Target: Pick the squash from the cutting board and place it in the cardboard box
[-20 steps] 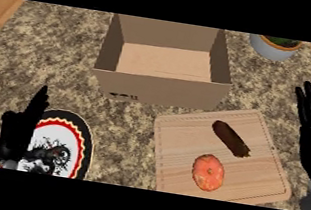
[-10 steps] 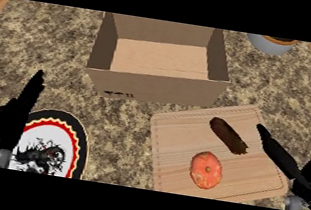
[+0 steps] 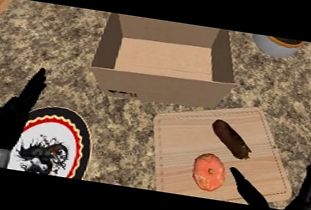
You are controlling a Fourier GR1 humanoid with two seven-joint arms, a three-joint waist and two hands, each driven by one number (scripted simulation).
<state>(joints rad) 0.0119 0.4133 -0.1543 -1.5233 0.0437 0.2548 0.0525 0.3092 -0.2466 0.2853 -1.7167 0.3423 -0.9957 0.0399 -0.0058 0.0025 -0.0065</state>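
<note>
Right hand (image 3: pixel 301 197) open, empty, at board (image 3: pixel 184 131) edge near squash (image 3: pixel 231 138); left hand (image 3: pixel 14 116) open, empty; box (image 3: pixel 160 85) beyond.

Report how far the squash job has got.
Done: nothing is placed yet; the cardboard box holds nothing. In hand: the right hand is open at the cutting board's lower right corner, holding nothing and not touching the dark squash. The left hand is open beside the plate. Left: grasp the squash, lift it, carry it up to the box and release it.
</note>
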